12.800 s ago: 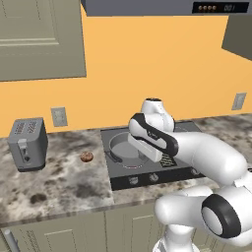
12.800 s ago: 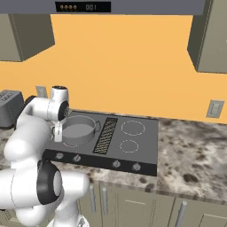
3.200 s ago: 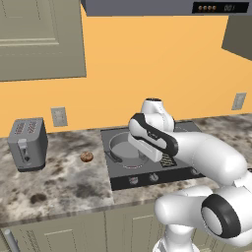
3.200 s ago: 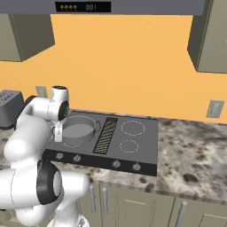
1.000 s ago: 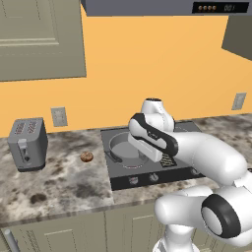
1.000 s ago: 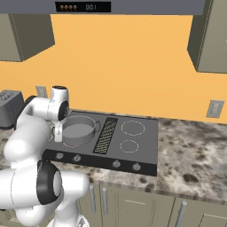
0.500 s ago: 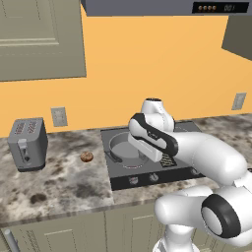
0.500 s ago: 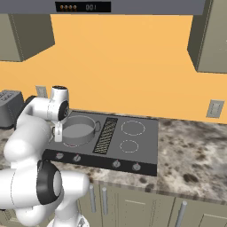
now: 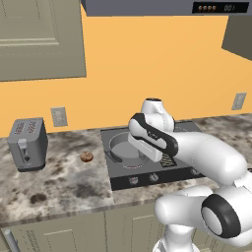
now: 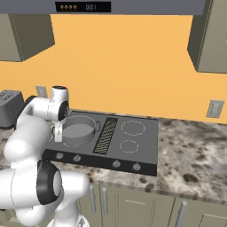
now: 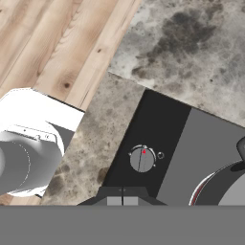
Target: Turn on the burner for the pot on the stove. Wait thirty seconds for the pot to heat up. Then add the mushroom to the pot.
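Pot (image 10: 79, 131) sits on the stove's (image 10: 142, 148) left burner (image 11: 201, 191), which shows a red rim. The claw (image 11: 122, 200) hangs above the knob (image 11: 142, 159), its grip unreadable. Waiting seems underway; next, fetching the mushroom (image 9: 86, 157) from the surface (image 9: 59, 177).

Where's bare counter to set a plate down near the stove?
Bare granite runs right of the stove toward the wall outlet. A smaller patch lies between the toaster and the mushroom. The arm crowds the pot.
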Robot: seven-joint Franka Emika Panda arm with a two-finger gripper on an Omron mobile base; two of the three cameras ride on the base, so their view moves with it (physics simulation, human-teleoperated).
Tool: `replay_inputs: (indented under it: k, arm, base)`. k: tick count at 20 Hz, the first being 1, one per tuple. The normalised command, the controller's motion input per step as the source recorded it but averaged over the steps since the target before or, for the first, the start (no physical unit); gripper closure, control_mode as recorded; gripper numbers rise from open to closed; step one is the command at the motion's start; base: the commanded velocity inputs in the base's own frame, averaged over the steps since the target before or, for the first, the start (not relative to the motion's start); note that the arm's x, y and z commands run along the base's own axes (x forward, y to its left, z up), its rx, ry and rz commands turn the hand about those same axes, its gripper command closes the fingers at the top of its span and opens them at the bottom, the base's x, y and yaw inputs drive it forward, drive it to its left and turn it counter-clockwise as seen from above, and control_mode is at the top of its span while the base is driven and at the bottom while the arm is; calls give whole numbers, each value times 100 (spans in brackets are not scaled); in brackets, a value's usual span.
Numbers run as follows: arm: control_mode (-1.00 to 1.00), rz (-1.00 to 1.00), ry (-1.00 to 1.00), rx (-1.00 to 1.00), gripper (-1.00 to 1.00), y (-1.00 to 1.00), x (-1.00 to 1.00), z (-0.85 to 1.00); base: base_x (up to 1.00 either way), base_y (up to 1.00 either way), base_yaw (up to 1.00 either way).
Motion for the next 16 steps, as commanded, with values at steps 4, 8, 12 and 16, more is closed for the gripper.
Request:
replay_inputs:
  k: [4, 8, 12, 16]
  arm:
    - [-100, 0, 0, 0, 100, 0, 0, 0]
    - [-100, 0, 0, 0, 100, 0, 0, 0]
    - [-100, 0, 0, 0, 100, 0, 0, 0]
    - [-100, 0, 0, 0, 100, 0, 0, 0]
  base:
    - [0, 0, 0]
    - [0, 0, 0]
    - [0, 0, 0]
    - [0, 0, 0]
